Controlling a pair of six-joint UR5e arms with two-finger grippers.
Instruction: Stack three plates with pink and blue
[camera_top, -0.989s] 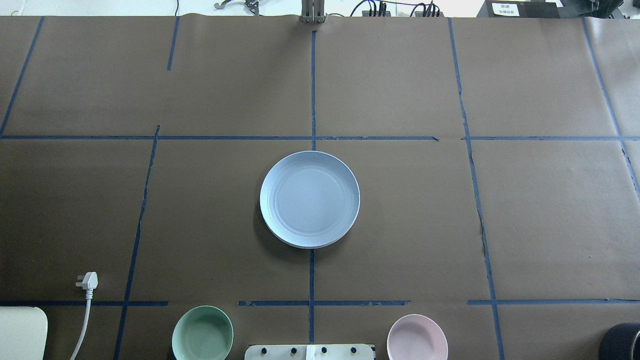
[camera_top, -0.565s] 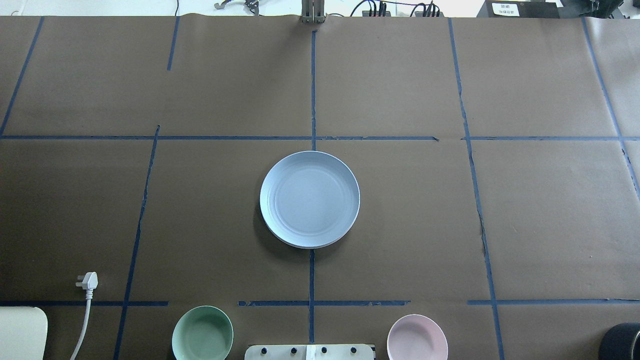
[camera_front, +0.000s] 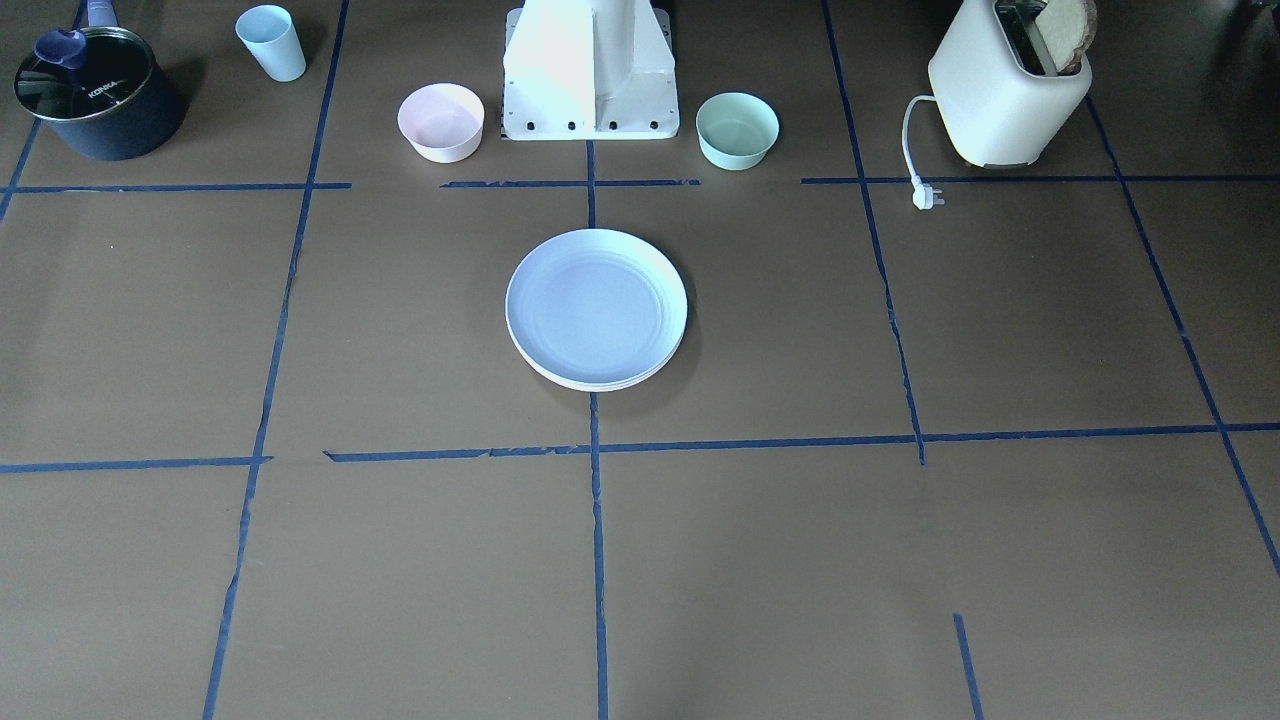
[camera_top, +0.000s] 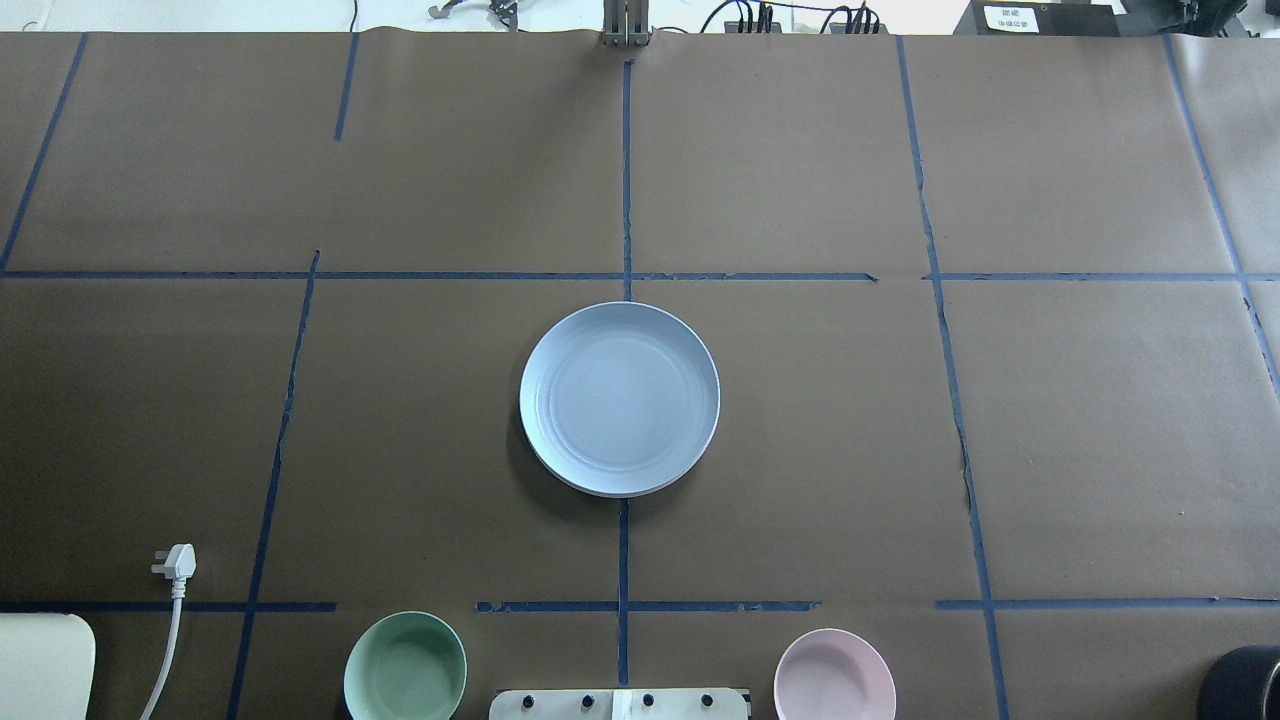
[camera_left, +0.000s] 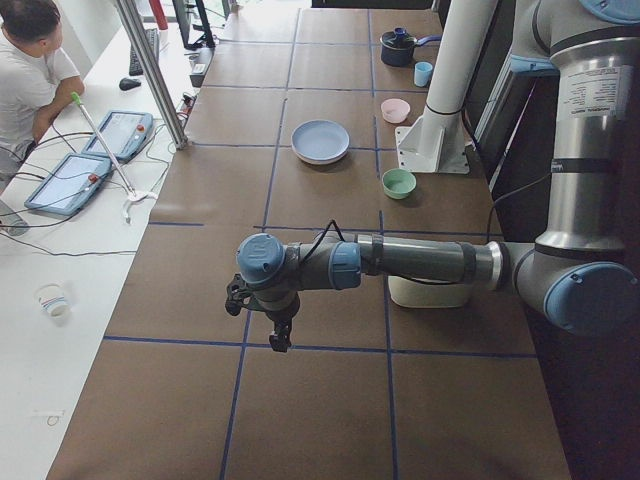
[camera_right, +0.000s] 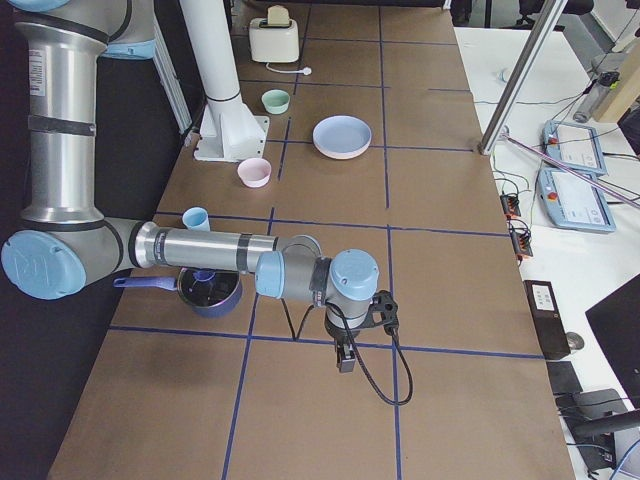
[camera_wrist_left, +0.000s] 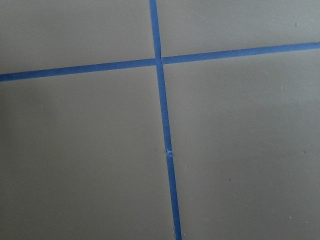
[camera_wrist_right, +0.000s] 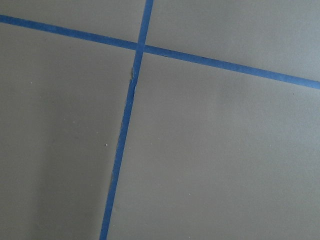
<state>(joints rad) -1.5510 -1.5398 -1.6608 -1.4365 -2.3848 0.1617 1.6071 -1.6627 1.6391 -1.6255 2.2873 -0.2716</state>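
A light blue plate (camera_top: 619, 398) lies on top of a stack at the table's centre, also in the front view (camera_front: 596, 306). Pale rims of plates beneath it (camera_front: 600, 383) show at its near edge; the pink and cream plates are otherwise hidden under it. My left gripper (camera_left: 281, 335) hangs over bare paper far out at the table's left end. My right gripper (camera_right: 345, 358) hangs over bare paper at the right end. Both show only in the side views, so I cannot tell whether they are open or shut. Both wrist views show only brown paper and blue tape.
A small mint green bowl (camera_top: 405, 668) and a small pink bowl (camera_top: 834, 675) flank the robot base (camera_front: 590, 70). A toaster (camera_front: 1008, 90) with its plug (camera_top: 177, 562), a dark pot (camera_front: 95, 92) and a blue cup (camera_front: 271, 42) stand near the robot's edge.
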